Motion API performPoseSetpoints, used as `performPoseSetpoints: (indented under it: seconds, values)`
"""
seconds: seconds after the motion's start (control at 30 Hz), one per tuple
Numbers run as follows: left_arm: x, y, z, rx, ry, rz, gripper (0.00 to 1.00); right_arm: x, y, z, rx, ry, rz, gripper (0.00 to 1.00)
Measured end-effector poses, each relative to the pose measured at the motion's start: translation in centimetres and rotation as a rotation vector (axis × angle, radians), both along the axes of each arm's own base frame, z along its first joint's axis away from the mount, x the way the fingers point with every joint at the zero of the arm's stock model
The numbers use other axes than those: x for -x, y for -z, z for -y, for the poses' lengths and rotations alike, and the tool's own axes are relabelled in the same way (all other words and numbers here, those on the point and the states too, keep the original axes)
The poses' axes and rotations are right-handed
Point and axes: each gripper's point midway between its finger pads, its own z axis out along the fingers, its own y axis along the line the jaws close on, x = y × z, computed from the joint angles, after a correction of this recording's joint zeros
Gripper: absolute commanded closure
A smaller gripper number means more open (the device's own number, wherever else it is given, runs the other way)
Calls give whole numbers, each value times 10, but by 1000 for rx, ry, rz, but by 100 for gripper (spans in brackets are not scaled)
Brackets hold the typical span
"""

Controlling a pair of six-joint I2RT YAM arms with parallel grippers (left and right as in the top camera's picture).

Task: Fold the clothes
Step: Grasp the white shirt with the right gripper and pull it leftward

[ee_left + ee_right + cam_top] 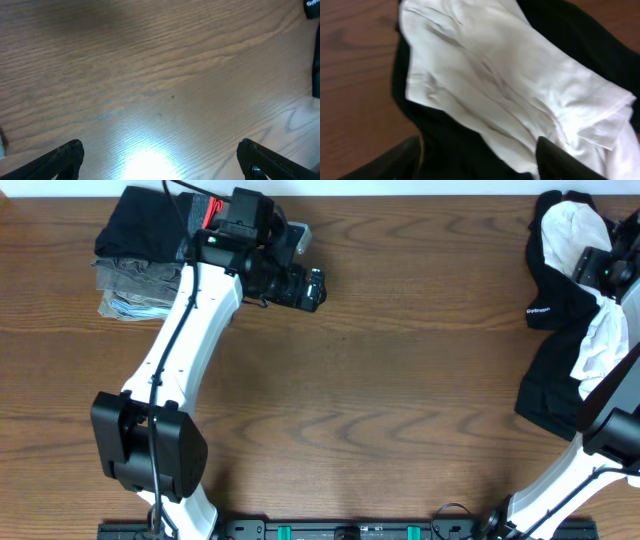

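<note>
Right wrist: hovering right gripper (477,162), fingers spread, over white T-shirt (485,85) lying crumpled on black garment (570,35) at right side of table (400,380). Risking pinching both layers, dragging black along. Seeing left gripper (160,160) wide apart over wood. Not seeing print; losing shirt outline past overhead frame edge.

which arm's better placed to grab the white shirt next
Right arm. Its jaws stand apart directly over the white T-shirt, which lies crumpled on a black garment on that side. The left arm sits far off by the folded stack, its jaws over bare table.
</note>
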Motion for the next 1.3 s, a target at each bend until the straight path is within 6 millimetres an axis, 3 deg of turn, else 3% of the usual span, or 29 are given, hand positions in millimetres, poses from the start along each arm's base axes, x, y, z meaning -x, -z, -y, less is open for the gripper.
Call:
performPoseSetpoints:
  seconds: [0.17, 0.27, 0.63, 0.93, 1.03, 1.3]
  values:
    - [5, 0, 11, -7, 25, 2, 1, 2, 24, 8, -4, 6, -34, 54]
    - [6, 0, 12, -7, 30, 2, 1, 2, 38, 7, -17, 7, -57, 55]
    - [9, 2, 11, -13, 29, -17, 1, 1, 58, 9, -26, 8, -75, 60]
    - [11, 3, 10, -15, 29, -24, 1, 1, 58, 14, -2, 21, -76, 83]
    - [13, 4, 10, -18, 29, -31, 2, 0, 57, 17, 8, 26, -72, 99]
    - [13, 4, 9, -20, 28, -33, 2, 6, 59, 21, -17, 61, -77, 99]
